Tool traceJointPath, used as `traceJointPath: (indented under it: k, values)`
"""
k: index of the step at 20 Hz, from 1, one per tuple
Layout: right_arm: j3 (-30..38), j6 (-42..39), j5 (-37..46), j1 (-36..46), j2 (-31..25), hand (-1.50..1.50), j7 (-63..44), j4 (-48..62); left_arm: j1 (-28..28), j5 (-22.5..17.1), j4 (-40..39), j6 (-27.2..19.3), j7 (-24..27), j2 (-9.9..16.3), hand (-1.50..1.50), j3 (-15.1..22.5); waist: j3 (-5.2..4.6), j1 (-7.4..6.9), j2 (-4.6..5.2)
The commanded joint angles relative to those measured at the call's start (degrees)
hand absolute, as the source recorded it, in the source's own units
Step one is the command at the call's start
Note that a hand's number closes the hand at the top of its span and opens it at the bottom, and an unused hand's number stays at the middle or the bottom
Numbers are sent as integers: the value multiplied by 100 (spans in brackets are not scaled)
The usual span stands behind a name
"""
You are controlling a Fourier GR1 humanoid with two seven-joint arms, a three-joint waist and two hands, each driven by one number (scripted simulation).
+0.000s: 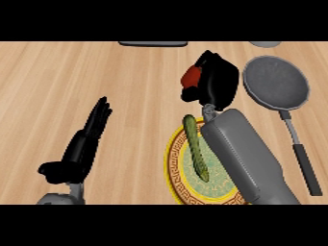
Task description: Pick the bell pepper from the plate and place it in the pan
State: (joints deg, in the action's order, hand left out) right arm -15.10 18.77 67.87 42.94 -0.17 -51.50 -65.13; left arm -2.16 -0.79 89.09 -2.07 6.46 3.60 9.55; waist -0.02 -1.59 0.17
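Note:
My right hand [216, 81] is curled round a red bell pepper [191, 75], of which only a red patch shows at the hand's left side. The hand hovers beyond the plate's far edge, just left of the grey pan [276, 82]. The pan lies at the upper right with its dark handle [305, 166] running toward me. The yellow-rimmed patterned plate [175, 163] sits under my right forearm, which hides its right part. My left hand [84, 139] rests open at the lower left, fingers pointing away.
A long green cucumber [197, 146] lies on the plate, slanted along its left half. A dark flat object [153, 43] shows at the counter's far edge, and a grey round object [266, 43] peeks in at the top right.

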Motion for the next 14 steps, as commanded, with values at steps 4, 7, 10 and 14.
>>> traceJointPath:
  k: [4, 7, 10, 14]
  values:
    - [880, 1019, -119, 268, -87, 150, -38, 525, 78, -72, -34, 150, 191, 148, 0, -194, 3, 86, 2]
    - [1254, 1451, -441, 46, -444, 150, 481, 554, 83, 103, 176, -159, -28, -145, 0, 26, 7, 109, -4]
    - [1526, 1989, -500, 25, -609, 150, 936, 1239, 92, 124, 82, -43, 32, -67, 0, 10, 5, 82, 10]
    - [1566, 2494, 6, -132, -963, 150, 1078, 1642, 57, 125, 146, -99, -89, -147, 0, 26, 4, 99, 1]
